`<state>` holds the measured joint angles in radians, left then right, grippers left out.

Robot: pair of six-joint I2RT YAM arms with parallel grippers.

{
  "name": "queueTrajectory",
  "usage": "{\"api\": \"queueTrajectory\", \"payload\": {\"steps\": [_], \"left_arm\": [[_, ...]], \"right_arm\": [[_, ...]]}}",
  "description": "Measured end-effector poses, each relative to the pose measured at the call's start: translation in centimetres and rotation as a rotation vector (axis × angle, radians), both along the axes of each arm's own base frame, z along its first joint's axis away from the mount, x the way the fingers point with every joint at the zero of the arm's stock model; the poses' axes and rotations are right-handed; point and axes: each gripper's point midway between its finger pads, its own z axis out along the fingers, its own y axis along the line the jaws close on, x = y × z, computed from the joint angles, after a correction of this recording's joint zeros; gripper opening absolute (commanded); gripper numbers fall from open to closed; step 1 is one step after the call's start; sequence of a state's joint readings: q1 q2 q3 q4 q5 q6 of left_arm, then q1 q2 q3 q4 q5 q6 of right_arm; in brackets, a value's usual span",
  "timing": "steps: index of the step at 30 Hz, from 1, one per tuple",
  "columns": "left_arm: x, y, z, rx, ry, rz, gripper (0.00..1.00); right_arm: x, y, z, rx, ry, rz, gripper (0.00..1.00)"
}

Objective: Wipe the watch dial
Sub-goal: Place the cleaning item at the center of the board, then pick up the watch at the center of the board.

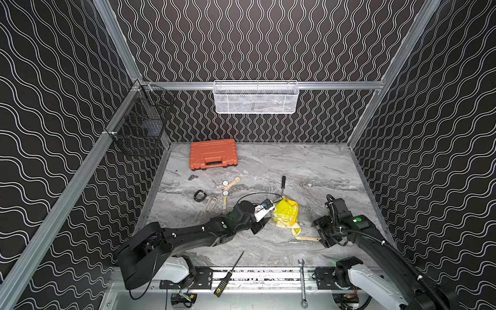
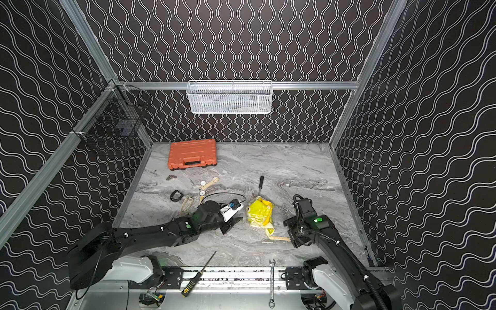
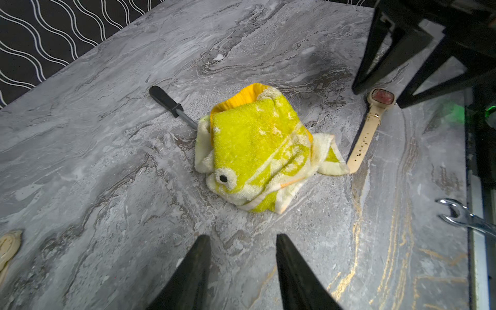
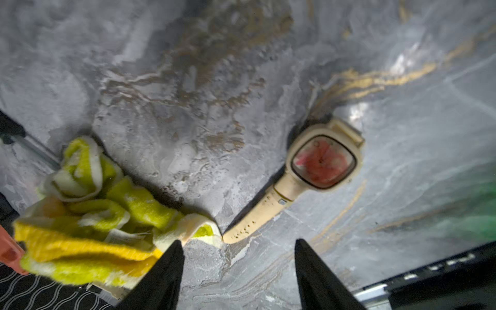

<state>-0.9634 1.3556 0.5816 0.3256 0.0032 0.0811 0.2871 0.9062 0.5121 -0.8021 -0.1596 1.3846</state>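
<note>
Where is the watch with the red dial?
In the right wrist view, the watch lies front right on the table, by the open right end effector, strap tip beside the yellow towel.

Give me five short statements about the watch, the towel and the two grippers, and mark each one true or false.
1. The watch dial is smeared red. True.
2. The yellow towel lies crumpled on the table. True.
3. The left gripper holds the yellow towel. False: it is open and empty, short of the towel.
4. The right gripper grips the watch dial. False: it is open, with nothing between its jaws.
5. The orange case is open. False: it lies closed.
</note>
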Motion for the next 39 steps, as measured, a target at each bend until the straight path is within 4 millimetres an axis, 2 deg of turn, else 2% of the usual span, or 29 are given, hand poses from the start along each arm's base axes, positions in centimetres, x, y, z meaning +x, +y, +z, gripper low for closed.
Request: {"api": "queueTrajectory", "payload": {"steps": [4,9,14,20,23,24,29,32,39], "left_arm": [[0.0,0.2,-0.2,0.012,-0.001,0.009,0.39],[-0.1,0.3,0.3,0.015,-0.004,0.013,0.39],[0.1,0.7,1.2,-0.004,-0.023,0.031,0.4],[0.0,0.9,0.7,-0.005,-0.005,0.046,0.4],[0.0,0.9,0.5,-0.002,0.001,0.049,0.4],[0.0,0.9,0.4,-0.003,0.0,0.051,0.4],[0.0,1.0,0.0,-0.015,0.007,0.059,0.4],[-0.3,1.4,-0.5,-0.011,0.017,0.063,0.4],[-0.4,2.1,-0.3,-0.022,0.004,0.077,0.4]], "right_arm": [[-1.1,0.1,-1.5,0.013,0.093,-0.05,0.61],[-1.8,-0.7,-3.3,-0.036,0.16,-0.084,0.61],[-2.2,-0.8,-4.1,-0.056,0.22,-0.1,0.57],[-2.2,-0.8,-4.0,-0.058,0.243,-0.104,0.53],[-1.8,-1.3,-3.9,-0.096,0.254,-0.107,0.39],[-1.6,-1.7,-3.9,-0.12,0.262,-0.114,0.37],[-1.1,-2.2,-4.2,-0.179,0.311,-0.078,0.34],[-1.1,-2.2,-4.3,-0.181,0.306,-0.068,0.26],[-0.9,-2.2,-4.3,-0.177,0.292,-0.062,0.18]]}}
